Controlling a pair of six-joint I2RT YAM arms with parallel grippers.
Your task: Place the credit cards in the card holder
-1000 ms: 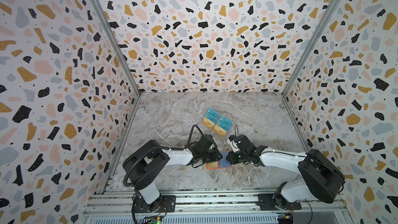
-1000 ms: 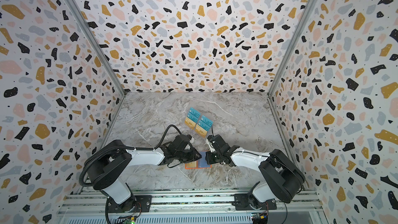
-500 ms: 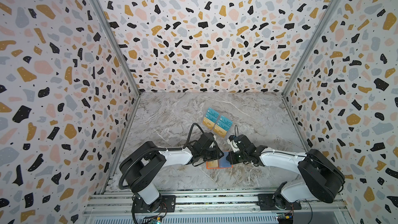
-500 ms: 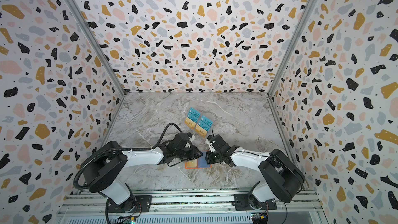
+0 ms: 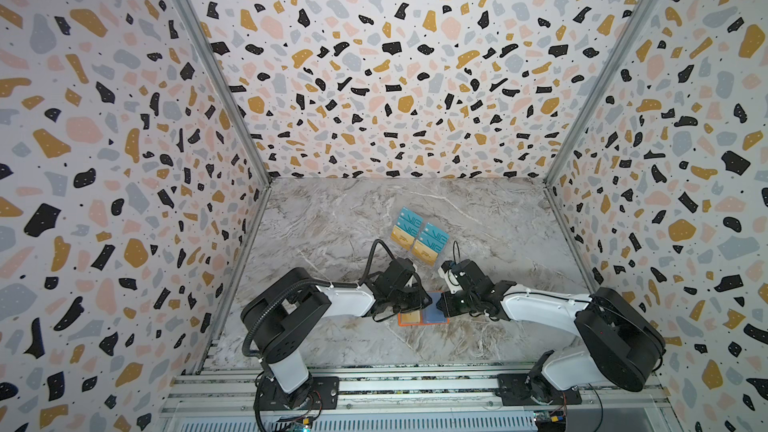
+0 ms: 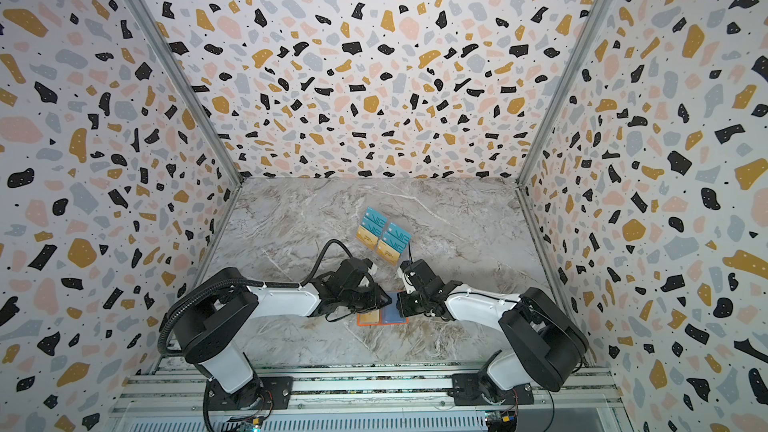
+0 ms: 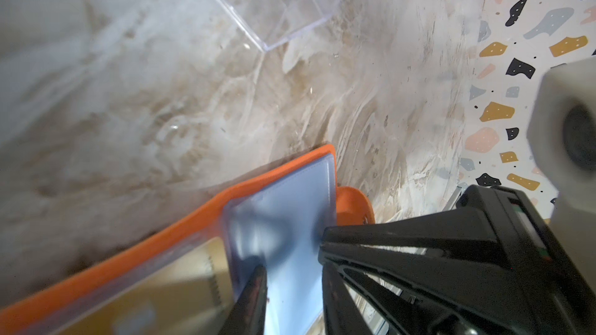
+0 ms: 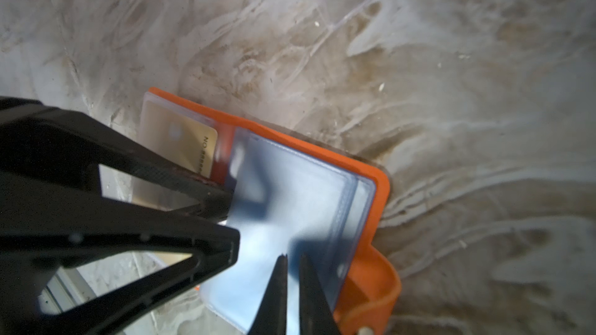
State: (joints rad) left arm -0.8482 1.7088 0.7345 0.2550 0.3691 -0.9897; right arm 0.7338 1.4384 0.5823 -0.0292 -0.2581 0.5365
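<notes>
One table: marble-patterned and smooth. I judge that light things will skate on it when pushed.
Clear stand: rigid acrylic near the table's middle in both top views, at 12 o'clock of the card holder and apart from it.
Credit cards: teal and gold, leaning in the Clear stand in two columns. They are probably light, stiff, slick and thin, so best nipped by the free upper edge rather than prised off a flat face.
Left end effector: at 10 o'clock of the card holder, jaws part-way apart, tips at the blue page near the spine. No grip can be made out.
Right end effector: at 3 o'clock of the card holder, jaws all but closed, tips over the blue page. I cannot tell whether they nip a clear leaf.
Card holder: orange, lying open at 6 o'clock on the table, between both end effectors. It looks soft, floppy and light, so it likely needs pinning on one page while the other is loaded.
Filled page: a gold card sits under clear film on one page, and no card can be seen on the other.
Sleeve film: glossy and apparently limp, so the mouth probably wants lifting before a card slides in.
Snap tab: small and orange, sticking out past the blue page's outer edge. It is a poor handle, since it would bend.
</notes>
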